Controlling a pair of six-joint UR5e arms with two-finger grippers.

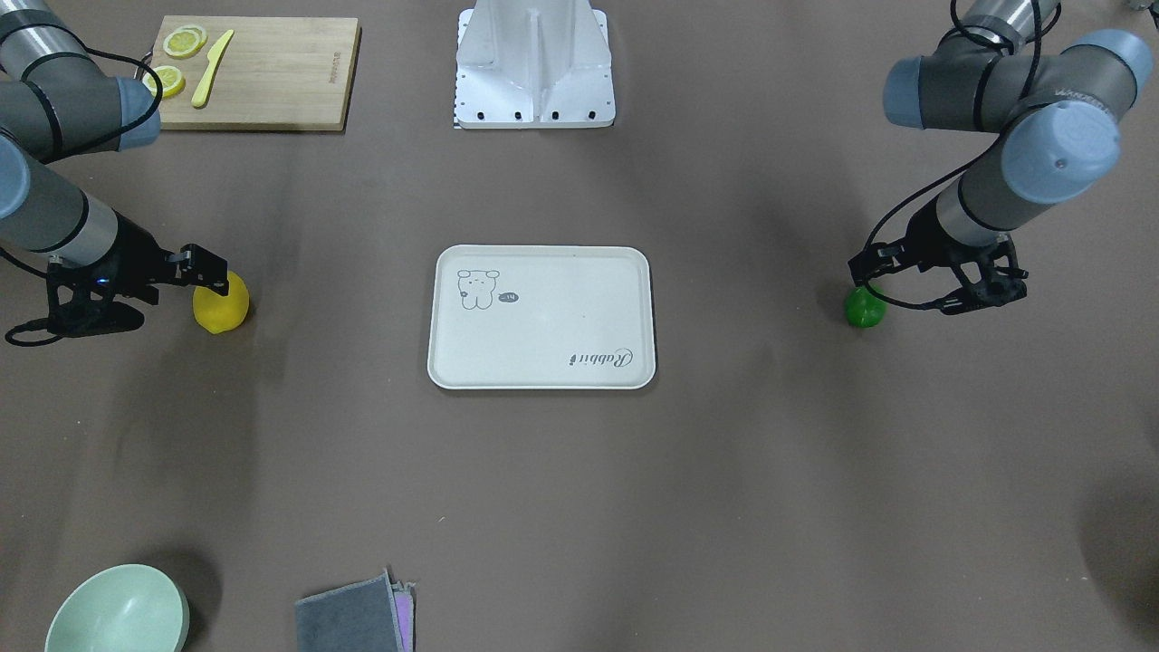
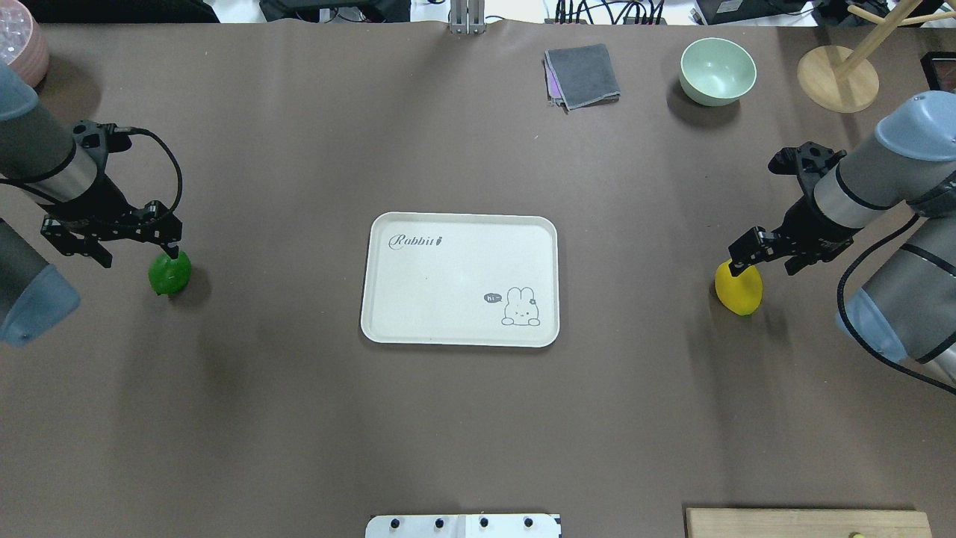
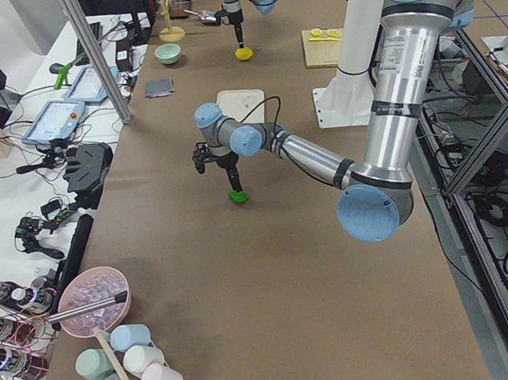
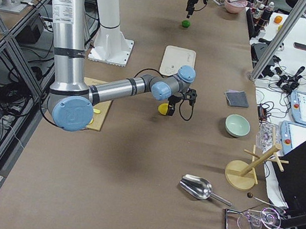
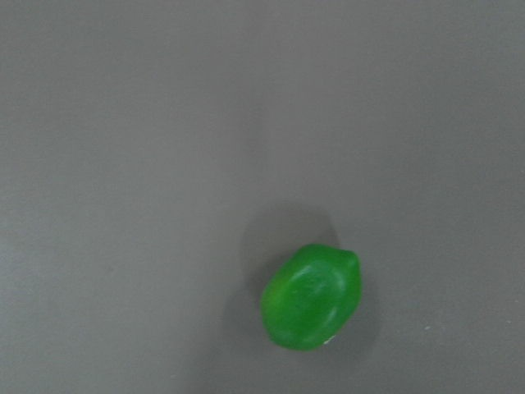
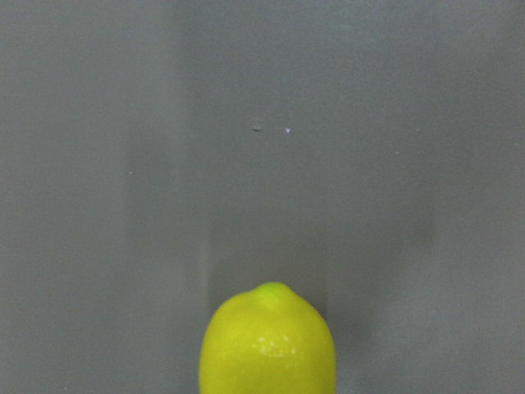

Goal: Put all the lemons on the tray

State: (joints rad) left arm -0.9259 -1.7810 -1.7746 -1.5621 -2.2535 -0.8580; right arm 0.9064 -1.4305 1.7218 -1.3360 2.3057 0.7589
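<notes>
While 1 tray [image 2: 448,299] lies bare mid-frame, 2 lemons flank it: green lemon [image 2: 169,274] left below left gripper [image 2: 173,254], yellow lemon [image 2: 739,288] right below right gripper [image 2: 736,267]; both grippers' jaws are wide open.

Left gripper [image 2: 173,252] and right gripper [image 2: 736,267] low, tips downward

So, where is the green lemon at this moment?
In the overhead view the green lemon lies on the brown table at the left, apart from the tray to its right, just under the left gripper.
</notes>
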